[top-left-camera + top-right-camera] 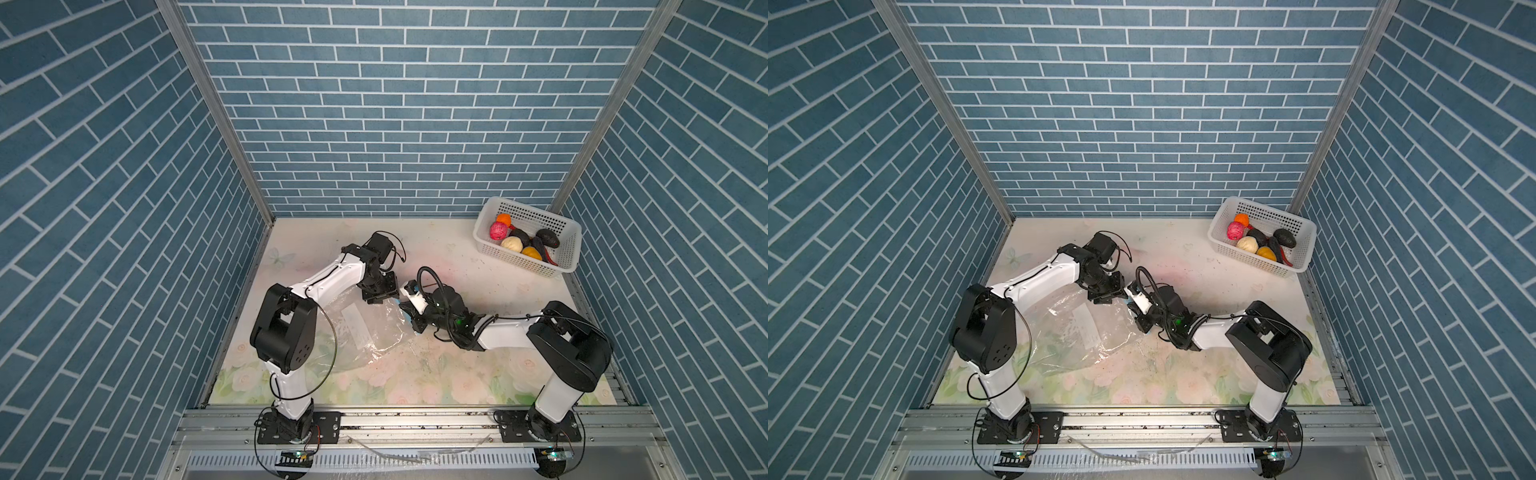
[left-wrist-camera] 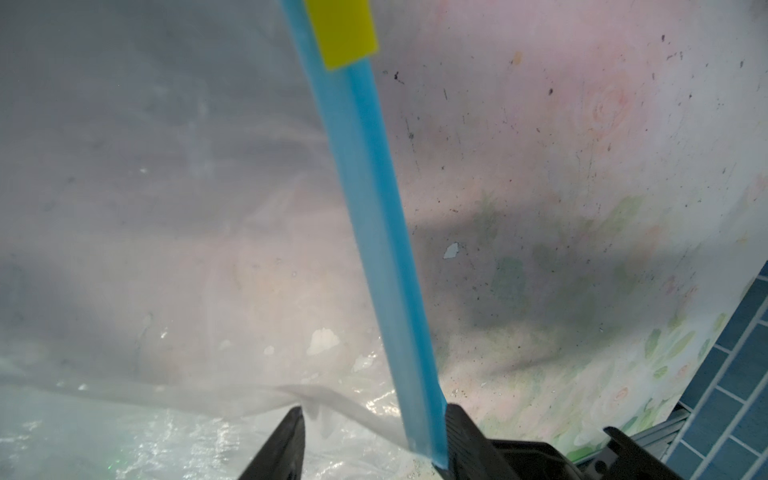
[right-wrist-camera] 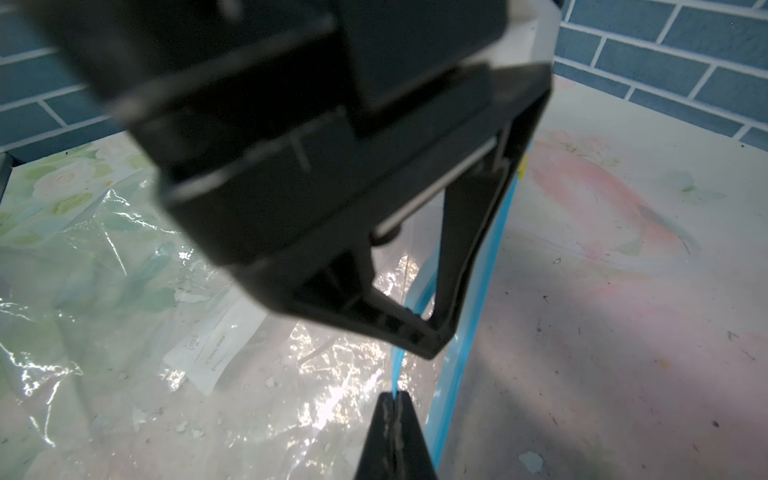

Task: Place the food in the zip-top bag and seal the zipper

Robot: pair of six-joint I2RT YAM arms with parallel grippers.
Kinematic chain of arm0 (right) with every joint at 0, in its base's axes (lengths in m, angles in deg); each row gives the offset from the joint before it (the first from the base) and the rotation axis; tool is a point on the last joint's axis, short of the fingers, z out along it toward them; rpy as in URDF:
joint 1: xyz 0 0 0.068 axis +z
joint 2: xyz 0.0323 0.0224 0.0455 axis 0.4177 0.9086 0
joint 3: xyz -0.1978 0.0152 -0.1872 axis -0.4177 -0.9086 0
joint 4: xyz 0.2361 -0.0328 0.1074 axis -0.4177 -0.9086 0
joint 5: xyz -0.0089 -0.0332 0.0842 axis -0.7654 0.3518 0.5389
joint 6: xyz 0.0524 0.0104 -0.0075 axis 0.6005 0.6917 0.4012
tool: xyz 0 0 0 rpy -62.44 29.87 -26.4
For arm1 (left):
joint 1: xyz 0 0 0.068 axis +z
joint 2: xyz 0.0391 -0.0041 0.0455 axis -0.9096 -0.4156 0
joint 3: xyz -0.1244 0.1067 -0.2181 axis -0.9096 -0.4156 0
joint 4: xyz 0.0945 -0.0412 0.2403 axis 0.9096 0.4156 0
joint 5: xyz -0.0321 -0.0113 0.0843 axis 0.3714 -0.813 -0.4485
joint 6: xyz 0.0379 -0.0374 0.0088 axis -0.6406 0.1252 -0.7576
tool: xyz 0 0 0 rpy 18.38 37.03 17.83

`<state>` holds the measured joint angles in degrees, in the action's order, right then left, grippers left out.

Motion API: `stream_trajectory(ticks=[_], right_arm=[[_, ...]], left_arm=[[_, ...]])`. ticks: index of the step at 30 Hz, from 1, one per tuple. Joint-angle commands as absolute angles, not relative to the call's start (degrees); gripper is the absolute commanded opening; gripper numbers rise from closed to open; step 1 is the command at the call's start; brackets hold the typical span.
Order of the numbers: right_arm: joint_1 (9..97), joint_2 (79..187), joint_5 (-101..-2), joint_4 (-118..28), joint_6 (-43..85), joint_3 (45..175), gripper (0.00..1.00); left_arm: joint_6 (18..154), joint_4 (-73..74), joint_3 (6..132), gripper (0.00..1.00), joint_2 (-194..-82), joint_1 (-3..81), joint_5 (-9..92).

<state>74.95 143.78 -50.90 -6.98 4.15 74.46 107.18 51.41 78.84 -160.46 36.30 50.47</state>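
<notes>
Reaching forward and then folding back toward the middle, the left arm points its left hand down over the mouth edge of the zip-top bag. In the left wrist view its 2 fingers stand apart, with the blue zipper running between them and lying against 1 finger; a yellow end mark sits farther along the strip. The right arm stretches low across the surface, and the right hand is pinched tight on the zipper. The bag lies crinkled on the surface, white label up. All the food sits in the white perforated basket at the far right corner, well apart from the bag.
</notes>
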Motion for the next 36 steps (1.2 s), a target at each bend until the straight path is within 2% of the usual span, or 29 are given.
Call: stream_trajectory(ticks=[1, 3, 7, 19, 25, 32, 36], right_arm=[[75.6, 144.7, -51.8, -4.6, 2.1, 73.8, 0.0], [75.6, 144.8, -51.9, -4.7, 2.1, 73.9, 0.0], [75.7, 144.8, -52.2, -4.5, 2.1, 73.8, 0.0], [76.1, 144.8, -52.7, -3.4, 1.9, 73.3, 0.0], [76.6, 144.2, -53.8, -2.2, 0.6, 72.0, 0.0], [77.1, 144.5, -55.9, 0.4, -1.0, 70.6, 0.0], [77.2, 144.5, -56.2, 0.8, -1.7, 70.1, 0.0]], left_arm=[[106.3, 53.0, 80.6, 0.51, -161.4, 35.7, 50.3], [105.9, 53.0, 81.0, 0.42, -161.6, 35.6, 50.8], [105.5, 53.2, 81.4, 0.33, -162.2, 35.3, 51.2], [105.3, 53.4, 82.2, 0.24, -162.8, 34.7, 50.8], [105.2, 53.0, 82.4, 0.24, -163.8, 34.5, 50.5], [104.1, 54.9, 84.0, 0.33, -164.7, 34.1, 49.7], [104.0, 54.9, 84.0, 0.32, -165.2, 34.1, 50.1]])
